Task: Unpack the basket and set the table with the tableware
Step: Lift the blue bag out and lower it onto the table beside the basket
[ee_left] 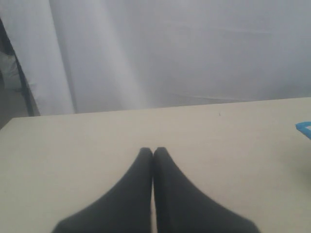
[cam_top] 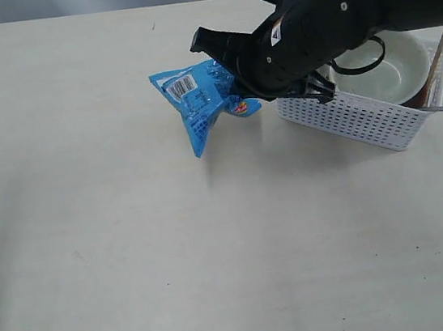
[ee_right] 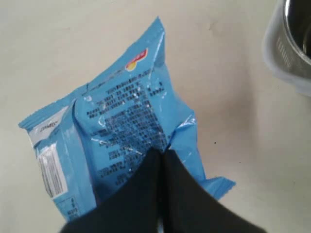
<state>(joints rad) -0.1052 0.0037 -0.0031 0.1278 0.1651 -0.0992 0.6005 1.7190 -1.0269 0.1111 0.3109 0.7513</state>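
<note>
- The table is showing no tableware yet.
- The basket, far right, is holding the bowl; unpacking seems barely begun.
- The right gripper is pinching the blue snack packet just left of it.
- The left gripper is idling clenched, empty.

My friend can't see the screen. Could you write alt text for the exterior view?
The right gripper of a black robot arm pinches a crinkled blue snack packet, which appears to hang just above the pale table. Just right of the packet stands a white lattice basket with an off-white bowl inside.
</note>
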